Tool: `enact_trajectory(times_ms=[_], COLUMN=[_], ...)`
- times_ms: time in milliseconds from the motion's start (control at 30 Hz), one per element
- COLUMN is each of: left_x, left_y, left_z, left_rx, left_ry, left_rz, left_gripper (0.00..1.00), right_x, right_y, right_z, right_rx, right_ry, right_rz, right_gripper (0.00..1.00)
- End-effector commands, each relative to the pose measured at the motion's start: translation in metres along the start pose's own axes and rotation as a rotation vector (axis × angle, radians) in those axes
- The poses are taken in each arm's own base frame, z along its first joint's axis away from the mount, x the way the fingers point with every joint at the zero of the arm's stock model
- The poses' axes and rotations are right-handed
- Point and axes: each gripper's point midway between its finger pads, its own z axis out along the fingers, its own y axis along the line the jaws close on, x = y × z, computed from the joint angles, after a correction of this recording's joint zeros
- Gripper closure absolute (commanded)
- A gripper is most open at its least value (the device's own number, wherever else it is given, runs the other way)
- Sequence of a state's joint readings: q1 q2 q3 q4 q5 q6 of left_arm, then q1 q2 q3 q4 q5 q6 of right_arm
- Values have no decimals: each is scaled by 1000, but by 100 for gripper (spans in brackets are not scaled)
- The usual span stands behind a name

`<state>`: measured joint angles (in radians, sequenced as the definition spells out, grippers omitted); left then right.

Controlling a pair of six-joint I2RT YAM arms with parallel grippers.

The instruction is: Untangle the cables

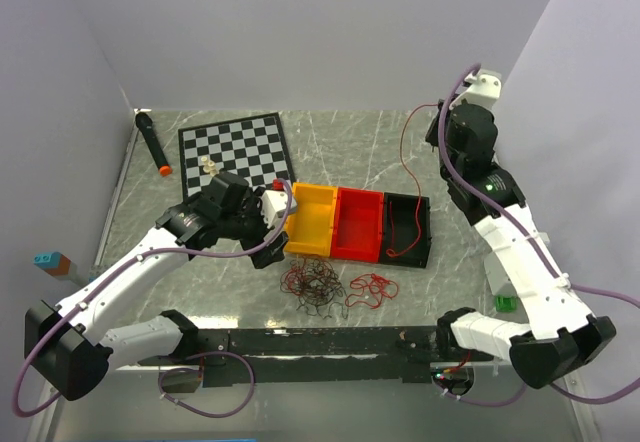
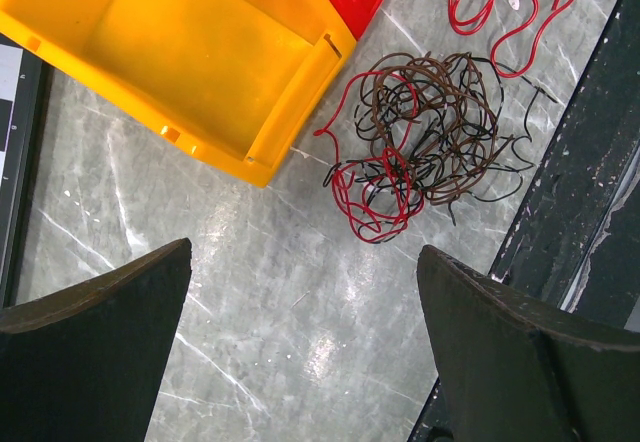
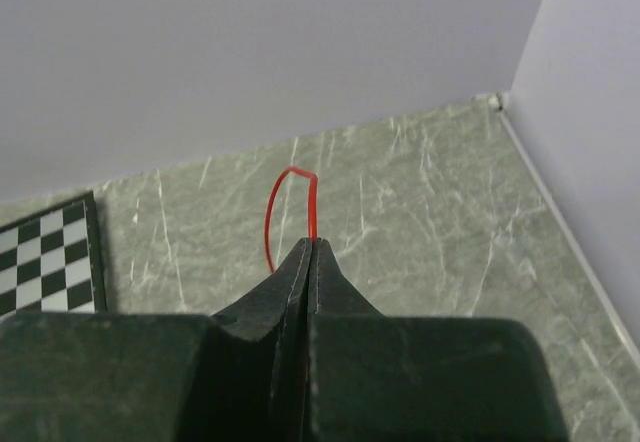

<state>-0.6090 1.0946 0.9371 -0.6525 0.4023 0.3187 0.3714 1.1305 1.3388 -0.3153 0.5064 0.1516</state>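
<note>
right wrist view: right claw (image 3: 309,250) pinches a thin red wire (image 3: 268,224) at the very tips, so it may slip. left claw (image 2: 305,262) hangs apart above the red-and-black wire tangle (image 2: 420,132) on the grey tabletop (image 2: 120,192).

The top camera looks down over the table (image 1: 350,132) from behind the arm bases (image 1: 168,334). Left wrist, close and straight down, shares the cables (image 2: 420,132); right wrist faces the far wall (image 3: 250,52), seemingly sharing the chessboard (image 3: 45,262).
</note>
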Motion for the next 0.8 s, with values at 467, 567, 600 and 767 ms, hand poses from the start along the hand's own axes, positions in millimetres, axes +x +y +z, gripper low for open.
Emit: enact_trajectory(times_ms=[467,567,600,767], left_x=[-10,-10,-10,-12], left_y=[1,1,1,2], left_z=[-2,-2,-2,1], left_rx=[-3,-4,-5,-1], left_ry=[-39,-37,-38,-38], left_rz=[-1,-2,-1,-6], left_gripper=[1,1,1,1], right_x=[132,138,139,155], right_y=[-11,-13,-14,-19], right_z=[-38,-52,-56,-73], right_rx=[10,-5,-6,-12], right_ry=[279,284,286,324], right_rz=[132,145,149,159], right_gripper=[100,100,100,100])
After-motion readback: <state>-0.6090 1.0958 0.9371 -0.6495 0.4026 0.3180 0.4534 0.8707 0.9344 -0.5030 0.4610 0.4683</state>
